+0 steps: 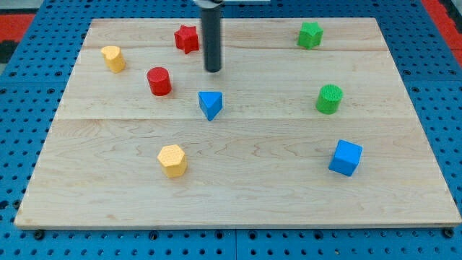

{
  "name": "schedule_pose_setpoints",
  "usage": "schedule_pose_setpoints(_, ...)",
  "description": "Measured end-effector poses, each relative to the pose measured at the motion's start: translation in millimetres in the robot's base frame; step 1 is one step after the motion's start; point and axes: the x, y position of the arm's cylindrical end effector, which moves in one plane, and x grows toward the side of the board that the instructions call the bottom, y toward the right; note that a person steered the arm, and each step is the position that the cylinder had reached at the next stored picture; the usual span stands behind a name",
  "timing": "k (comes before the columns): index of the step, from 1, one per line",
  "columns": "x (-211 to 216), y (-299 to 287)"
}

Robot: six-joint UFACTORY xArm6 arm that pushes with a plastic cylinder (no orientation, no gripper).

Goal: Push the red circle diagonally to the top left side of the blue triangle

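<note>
The red circle sits on the wooden surface, left of and slightly beyond the blue triangle, the two apart. The tool here is a plain rod with nothing to open or clench; my tip holds nothing and touches no block, moving beyond the triangle and right of the circle. A push from that side would likely drive the circle leftward toward the yellow block at far left, or clip the red star just left of the rod, spoiling the diagonal placement.
</note>
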Motion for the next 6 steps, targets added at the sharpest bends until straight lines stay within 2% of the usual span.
schedule_pose_setpoints(1, -19, -69)
schedule_pose_setpoints(2, 0, -103)
schedule_pose_setpoints(3, 47, -118)
schedule_pose_setpoints(6, 30, -59)
